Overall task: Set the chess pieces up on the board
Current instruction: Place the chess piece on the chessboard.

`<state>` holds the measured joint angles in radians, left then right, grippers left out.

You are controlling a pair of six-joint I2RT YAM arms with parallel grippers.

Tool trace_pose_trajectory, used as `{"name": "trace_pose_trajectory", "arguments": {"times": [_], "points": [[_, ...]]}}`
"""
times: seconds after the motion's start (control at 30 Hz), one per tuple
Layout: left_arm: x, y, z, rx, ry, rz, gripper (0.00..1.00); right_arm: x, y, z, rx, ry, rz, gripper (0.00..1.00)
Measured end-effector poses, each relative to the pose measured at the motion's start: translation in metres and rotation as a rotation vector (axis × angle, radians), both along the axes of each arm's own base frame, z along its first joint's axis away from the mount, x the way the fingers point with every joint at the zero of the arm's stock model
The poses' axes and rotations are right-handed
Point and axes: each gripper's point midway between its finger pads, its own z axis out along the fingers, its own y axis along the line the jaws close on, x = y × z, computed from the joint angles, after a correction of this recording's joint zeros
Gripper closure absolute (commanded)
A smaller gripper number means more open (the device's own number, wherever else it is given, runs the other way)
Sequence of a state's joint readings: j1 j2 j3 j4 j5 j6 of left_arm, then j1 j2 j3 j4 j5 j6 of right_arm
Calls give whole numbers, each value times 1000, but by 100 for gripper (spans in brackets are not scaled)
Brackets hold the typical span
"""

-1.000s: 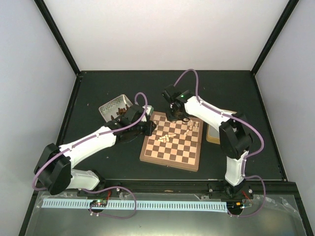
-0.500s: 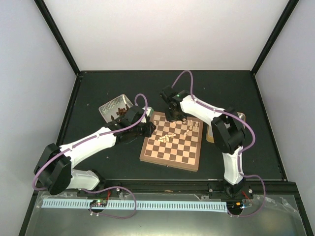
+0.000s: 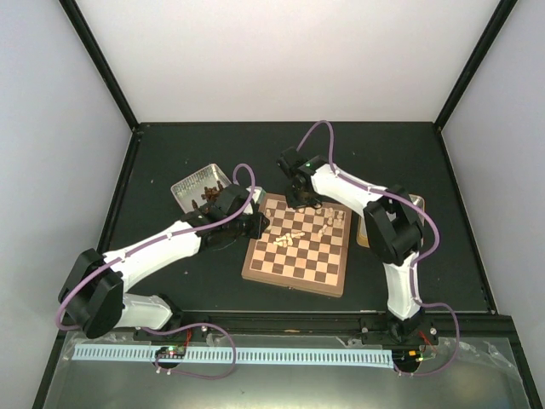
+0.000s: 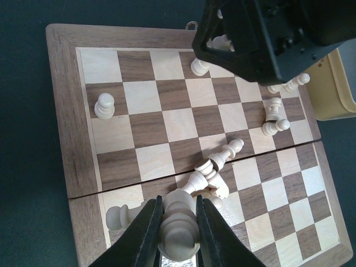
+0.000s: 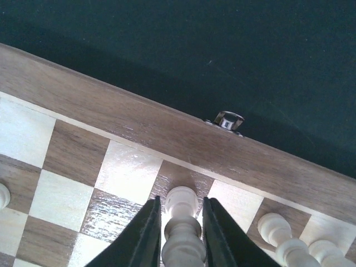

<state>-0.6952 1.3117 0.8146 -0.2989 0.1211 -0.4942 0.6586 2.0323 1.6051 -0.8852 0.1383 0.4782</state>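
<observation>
The board lies between both arms, its pale chess pieces partly standing, partly toppled in a heap. My left gripper hovers at the board's left edge, shut on a cream chess piece; its fingertips are above the fallen heap. My right gripper is at the far row. Its fingers flank a turned piece whose end rests on a dark square beside the rim. Slim gaps show beside that end; whether the pads still press its wider body is unclear.
A metal tin holding dark pieces sits left of the board behind the left wrist. A yellowish tin lies off the board's right edge. A lone pawn stands near the left file. A metal latch juts from the far rim.
The right arm's elbow has swung inward toward the board and its wrist has edged slightly left along the far row. The left arm has stayed put with its piece.
</observation>
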Motion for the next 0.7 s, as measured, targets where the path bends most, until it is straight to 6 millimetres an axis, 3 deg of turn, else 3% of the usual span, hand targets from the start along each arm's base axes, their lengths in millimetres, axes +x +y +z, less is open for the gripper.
{"name": "trace_pose_trajectory", "arguments": {"times": [0.17, 0.27, 0.33, 0.47, 0.57, 0.7], "points": [[-1, -1, 1, -5, 0, -4, 98, 0, 0, -5, -1, 11, -5, 52], [-2, -2, 1, -10, 3, -9, 99, 2, 1, 1, 17, -5, -10, 45], [-2, -2, 2, -14, 6, -14, 98, 5, 3, 13, 44, -34, -21, 42], [-5, -5, 6, -39, 16, -21, 98, 1, 1, 56, 144, -144, -35, 38], [-9, -9, 17, -94, 25, -23, 99, -19, -6, 93, 268, -246, -23, 38], [-15, -19, 25, -194, 96, -13, 99, -56, -9, 110, 460, -340, 72, 38]]}}
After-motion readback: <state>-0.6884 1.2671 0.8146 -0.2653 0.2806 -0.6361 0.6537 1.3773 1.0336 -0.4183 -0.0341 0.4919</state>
